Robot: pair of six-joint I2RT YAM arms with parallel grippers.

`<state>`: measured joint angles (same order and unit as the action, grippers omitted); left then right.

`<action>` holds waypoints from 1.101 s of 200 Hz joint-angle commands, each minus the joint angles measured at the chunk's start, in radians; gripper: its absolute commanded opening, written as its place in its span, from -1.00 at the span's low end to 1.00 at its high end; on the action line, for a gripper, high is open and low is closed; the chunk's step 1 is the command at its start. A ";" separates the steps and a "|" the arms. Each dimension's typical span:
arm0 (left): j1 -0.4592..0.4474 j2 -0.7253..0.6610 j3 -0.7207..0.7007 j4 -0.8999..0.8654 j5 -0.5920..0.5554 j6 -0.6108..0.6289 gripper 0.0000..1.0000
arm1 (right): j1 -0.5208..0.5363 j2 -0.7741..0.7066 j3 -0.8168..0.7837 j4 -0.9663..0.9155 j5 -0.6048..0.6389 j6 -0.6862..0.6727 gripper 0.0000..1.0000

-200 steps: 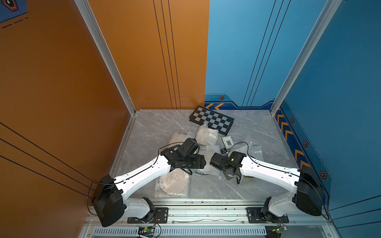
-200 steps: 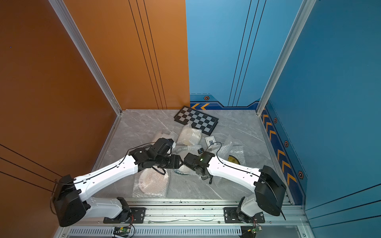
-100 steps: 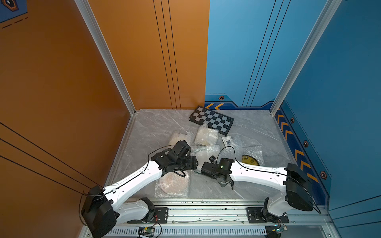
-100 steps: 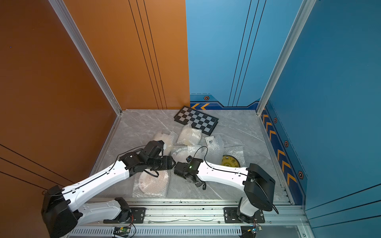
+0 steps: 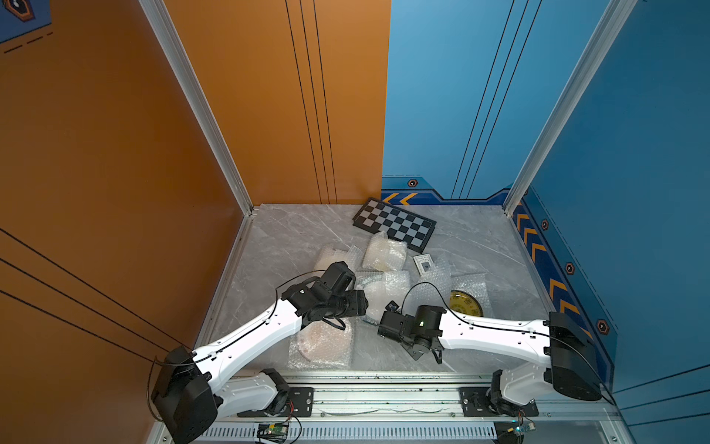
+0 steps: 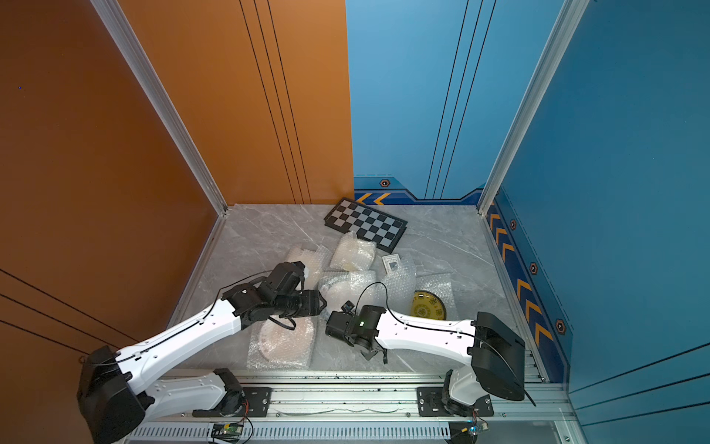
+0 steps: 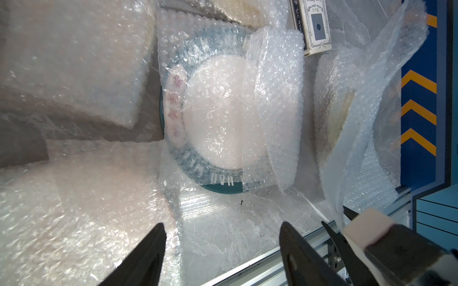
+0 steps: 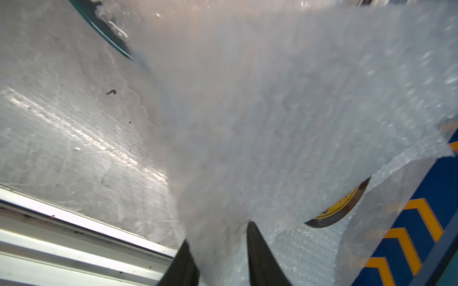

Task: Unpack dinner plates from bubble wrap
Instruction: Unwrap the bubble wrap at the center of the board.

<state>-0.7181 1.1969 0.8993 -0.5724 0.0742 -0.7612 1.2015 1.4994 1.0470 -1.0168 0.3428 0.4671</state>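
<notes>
The right gripper (image 8: 218, 232) is hovering low near the front edge of the bench (image 5: 288, 238). Its fingers are standing parted around a limp, crinkly bubble wrap sheet (image 8: 272, 123), which is draping loosely through the gap. Its white arm is reaching in from the front right corner. The left gripper (image 7: 221, 224) is gaping wide and empty, pointing at a teal-edged lettered plate (image 7: 223, 111) lying wrapped mid-bench. A round yellow plate (image 5: 465, 303) is lying bare on flattened wrap toward the right edge. A cream plate (image 5: 322, 342) is sitting wrapped by the front edge.
</notes>
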 commanded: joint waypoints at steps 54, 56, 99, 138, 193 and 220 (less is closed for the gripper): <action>-0.013 0.143 0.213 0.024 0.053 0.041 0.51 | -0.280 -0.521 -0.112 0.068 -0.159 0.177 0.54; -0.012 0.151 0.221 0.025 0.055 0.044 0.52 | -0.305 -0.542 -0.117 0.067 -0.166 0.184 0.55; -0.084 0.359 0.441 0.028 0.116 0.107 0.54 | -0.986 -0.633 -0.160 -0.075 -0.421 0.260 0.61; -0.134 0.535 0.630 0.008 0.159 0.138 0.54 | -1.129 -0.487 -0.215 0.060 -0.573 0.270 0.57; -0.195 0.689 0.805 -0.041 0.202 0.174 0.54 | -1.121 -0.421 -0.199 0.179 -0.651 0.283 0.48; -0.204 0.694 0.789 -0.040 0.205 0.165 0.54 | -1.157 -0.477 -0.163 0.092 -0.573 0.271 0.47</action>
<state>-0.9119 1.8824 1.6794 -0.5758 0.2485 -0.6163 0.0738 1.0695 0.8337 -0.8738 -0.2653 0.7341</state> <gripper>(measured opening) 0.771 0.742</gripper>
